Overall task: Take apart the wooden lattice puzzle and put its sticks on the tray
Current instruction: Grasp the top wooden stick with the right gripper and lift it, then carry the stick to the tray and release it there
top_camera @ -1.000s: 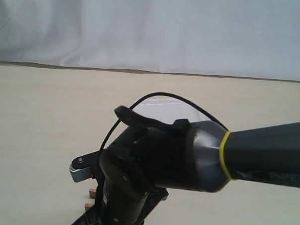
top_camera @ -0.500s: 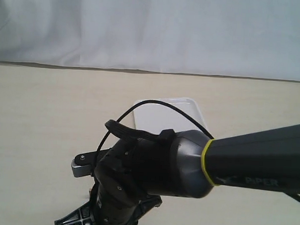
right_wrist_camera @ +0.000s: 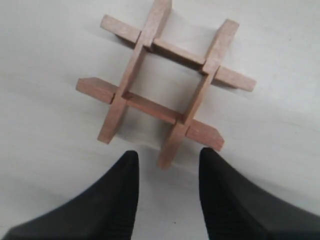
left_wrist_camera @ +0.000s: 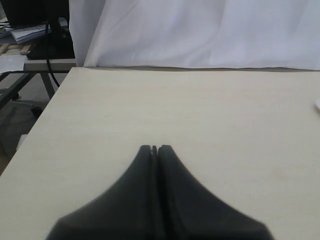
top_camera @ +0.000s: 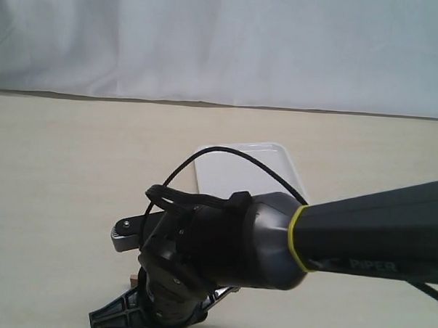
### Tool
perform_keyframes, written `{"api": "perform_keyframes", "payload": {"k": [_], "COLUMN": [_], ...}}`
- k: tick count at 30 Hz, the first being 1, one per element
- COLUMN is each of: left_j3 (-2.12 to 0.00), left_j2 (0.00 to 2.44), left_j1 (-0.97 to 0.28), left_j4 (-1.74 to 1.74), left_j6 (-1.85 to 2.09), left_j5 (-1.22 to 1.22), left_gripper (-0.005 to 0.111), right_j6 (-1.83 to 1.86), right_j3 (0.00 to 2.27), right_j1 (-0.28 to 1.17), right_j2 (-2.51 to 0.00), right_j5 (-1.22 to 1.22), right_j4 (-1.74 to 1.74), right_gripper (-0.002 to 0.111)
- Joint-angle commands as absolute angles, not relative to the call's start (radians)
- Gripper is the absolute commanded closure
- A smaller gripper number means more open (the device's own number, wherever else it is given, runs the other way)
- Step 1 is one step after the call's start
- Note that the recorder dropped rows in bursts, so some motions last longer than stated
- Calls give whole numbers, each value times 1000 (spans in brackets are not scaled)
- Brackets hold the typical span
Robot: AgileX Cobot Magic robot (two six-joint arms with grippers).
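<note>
Risk of dragging the whole wooden lattice puzzle [right_wrist_camera: 151, 107] over the counter [top_camera: 59, 164] instead of freeing one stick [right_wrist_camera: 175, 142], with right jaws released astride its end, left jaws clenched empty, tray [top_camera: 233, 168] well apart.

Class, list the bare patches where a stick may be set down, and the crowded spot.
Free: the visible part of the tray; the table left of it. Crowded: around the wooden lattice puzzle, where the open right end effector hovers.

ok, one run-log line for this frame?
wooden lattice puzzle: assembled | right gripper: open, at its edge | left gripper: shut, empty | tray: visible part bare
</note>
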State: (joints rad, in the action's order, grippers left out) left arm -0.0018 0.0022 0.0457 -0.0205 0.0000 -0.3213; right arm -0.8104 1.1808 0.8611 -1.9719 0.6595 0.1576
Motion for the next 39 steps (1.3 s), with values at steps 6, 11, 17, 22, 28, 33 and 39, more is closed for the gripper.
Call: {"api": "perform_keyframes", "payload": {"k": [6,11,17,22,28,33,39], "left_j3": [0,0,0,0,0,0,0], "left_j2": [0,0,0,0,0,0,0], "left_j1": [45,45,45,45,45,45,45], "left_j4": [-16,-16,-16,-16,-16,-16,-16], "left_j6": [0,0,0,0,0,0,0], "left_j5": [-308,-308,-308,-308,-308,-308,-308], "left_gripper": [107,107,107,107,107,107,107], "right_j6": [-852,-852,-852,-852,-852,-840,-765], "right_j3": [1185,1185,1185,1185,1187,1242,1304], "right_j1": [861,861,861,861,861,861,863], "right_j2": [-1999,-1999,-1999,-1997,-1971,-1932,-1896], "right_j5": [624,622,629,637,648,741,821], "right_j4": [211,242,257,301,301,308,306], "right_gripper": [87,101,104,104,104,104,104]}}
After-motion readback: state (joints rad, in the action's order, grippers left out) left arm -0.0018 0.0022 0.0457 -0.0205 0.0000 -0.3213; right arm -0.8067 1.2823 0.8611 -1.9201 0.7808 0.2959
